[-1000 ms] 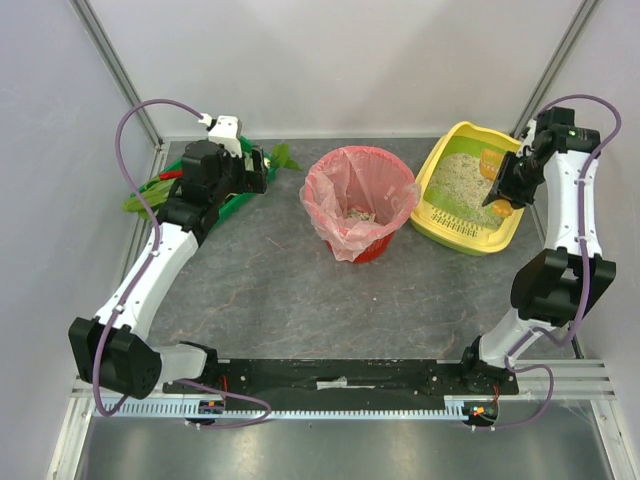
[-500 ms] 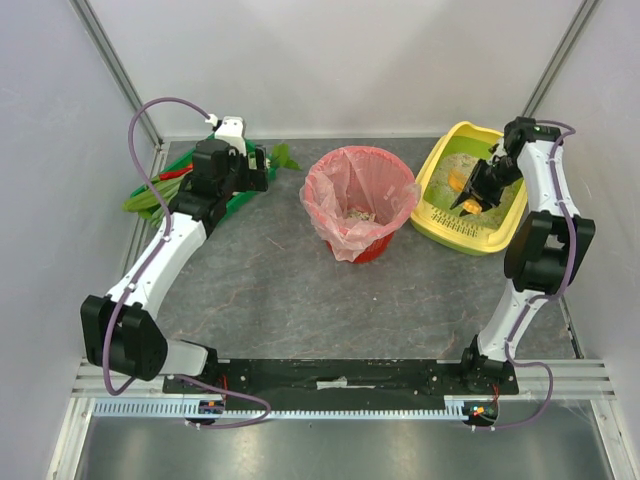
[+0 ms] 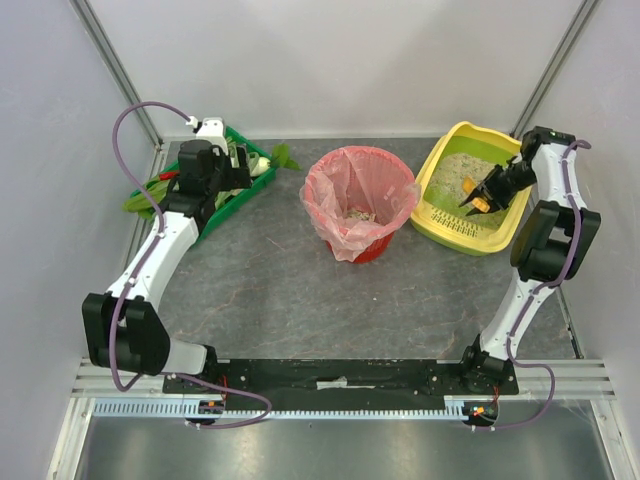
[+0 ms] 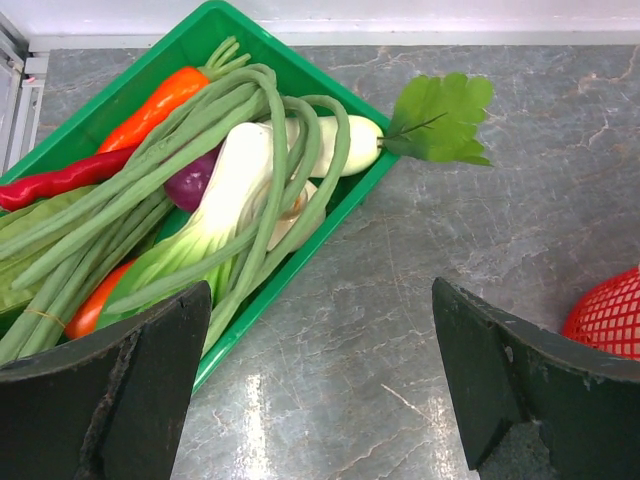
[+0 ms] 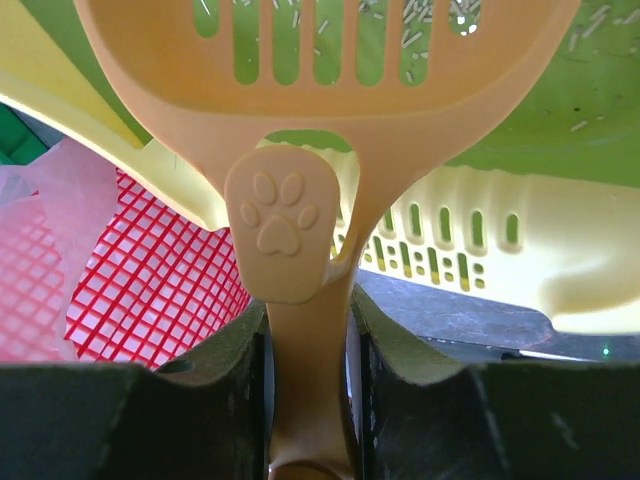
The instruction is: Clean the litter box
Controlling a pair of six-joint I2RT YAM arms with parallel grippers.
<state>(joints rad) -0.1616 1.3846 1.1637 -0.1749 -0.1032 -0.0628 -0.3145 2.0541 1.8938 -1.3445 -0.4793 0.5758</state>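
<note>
Right gripper (image 5: 308, 400) has its two fingers clamped on the handle of an orange litter scoop (image 5: 300, 150), just below the paw-print tab. Beyond, the scoop's slotted blade is held over the litter box (image 3: 452, 226), which sits at the far right corner of the grey table (image 3: 300, 290), beige litter inside. Left gripper (image 4: 320, 310) hangs with fingers wide apart above the table, just beside a green tray (image 4: 215, 20) of vegetables; a red basket (image 3: 372, 252) with a pink bag stands between tray and box.
</note>
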